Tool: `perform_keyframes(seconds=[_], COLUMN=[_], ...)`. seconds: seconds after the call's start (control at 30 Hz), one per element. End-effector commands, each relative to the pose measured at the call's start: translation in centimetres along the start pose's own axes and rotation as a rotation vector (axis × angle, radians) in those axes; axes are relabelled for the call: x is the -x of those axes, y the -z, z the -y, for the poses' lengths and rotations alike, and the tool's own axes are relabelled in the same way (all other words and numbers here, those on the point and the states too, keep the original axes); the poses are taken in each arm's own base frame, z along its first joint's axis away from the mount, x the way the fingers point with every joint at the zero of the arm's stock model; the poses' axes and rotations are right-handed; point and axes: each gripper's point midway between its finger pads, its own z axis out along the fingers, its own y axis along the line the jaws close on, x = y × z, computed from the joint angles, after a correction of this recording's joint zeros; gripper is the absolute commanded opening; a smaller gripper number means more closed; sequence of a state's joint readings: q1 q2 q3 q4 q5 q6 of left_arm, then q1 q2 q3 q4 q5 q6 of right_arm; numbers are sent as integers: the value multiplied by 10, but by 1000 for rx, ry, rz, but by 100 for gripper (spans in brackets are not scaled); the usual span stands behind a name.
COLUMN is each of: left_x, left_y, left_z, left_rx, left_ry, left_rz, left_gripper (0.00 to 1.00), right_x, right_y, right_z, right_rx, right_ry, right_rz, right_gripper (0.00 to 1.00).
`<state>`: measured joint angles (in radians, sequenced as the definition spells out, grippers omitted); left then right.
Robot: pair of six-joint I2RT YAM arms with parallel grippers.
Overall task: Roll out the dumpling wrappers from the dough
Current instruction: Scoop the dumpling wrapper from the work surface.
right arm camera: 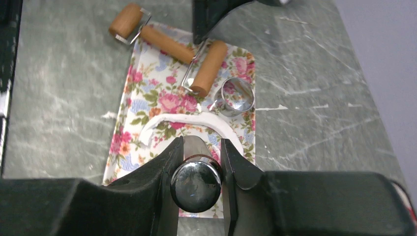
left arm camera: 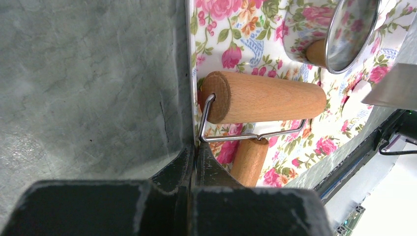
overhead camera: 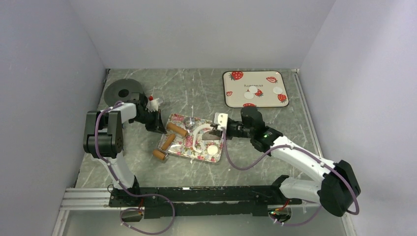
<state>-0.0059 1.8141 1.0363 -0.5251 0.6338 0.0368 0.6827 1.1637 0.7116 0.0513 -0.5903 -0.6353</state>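
Several dumpling wrappers (overhead camera: 252,90) lie as white discs on the strawberry tray (overhead camera: 238,88) at the upper right of the top view. Another disc (overhead camera: 212,150) sits on the floral tray (overhead camera: 179,147) in the middle of the worktop (overhead camera: 196,88), next to a curved strip of leftover dough (right arm camera: 196,120).

The left tool (left arm camera: 195,152) is clenched at the floral tray's upper-left edge, its tips against the wire bracket (left arm camera: 231,137) of the wooden roller (left arm camera: 265,97). Whether it pinches the wire cannot be told.

The right tool (right arm camera: 202,147) is grasping the handle of a metal spatula (right arm camera: 195,184) over the tray's right side. A ring cutter (right arm camera: 237,96) stands just beside the roller.
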Motion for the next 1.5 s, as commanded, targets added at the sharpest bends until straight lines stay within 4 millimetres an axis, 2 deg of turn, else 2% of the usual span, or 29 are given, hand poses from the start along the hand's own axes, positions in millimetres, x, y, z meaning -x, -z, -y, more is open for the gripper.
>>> perform_keyframes(seconds=[0.0,0.07,0.27,0.37,0.63,0.73,0.93,1.1,1.23,1.47], left_x=[15,15,15,13,15,16,17,15,16,15], left_y=[11,12,12,9,11,12,12,11,12,9], left_z=[17,17,20,20,22,22,23,22,22,21], left_rx=[-43,-43,-55,-67,-68,-67,-68,-70,-66,-72], left_ry=[-62,-64,-55,-42,-60,-60,-61,-54,-61,-51], left_rz=[66,69,75,64,78,81,87,79,82,77], left_gripper=[0,0,0,0,0,0,0,0,0,0], right_x=[45,37,-15,-20,-38,-37,-42,-21,-10,-29], right_y=[20,23,34,40,36,34,33,31,31,27], right_z=[34,47,60,72,87,96,100,114,116,106], right_rx=[-176,-277,-438,-467,-424,-452,-490,-481,-461,-481], right_ry=[-195,-331,-620,-696,-713,-698,-693,-682,-693,-713], right_rz=[67,36,-125,-88,81,122,155,219,245,278], right_gripper=[0,0,0,0,0,0,0,0,0,0])
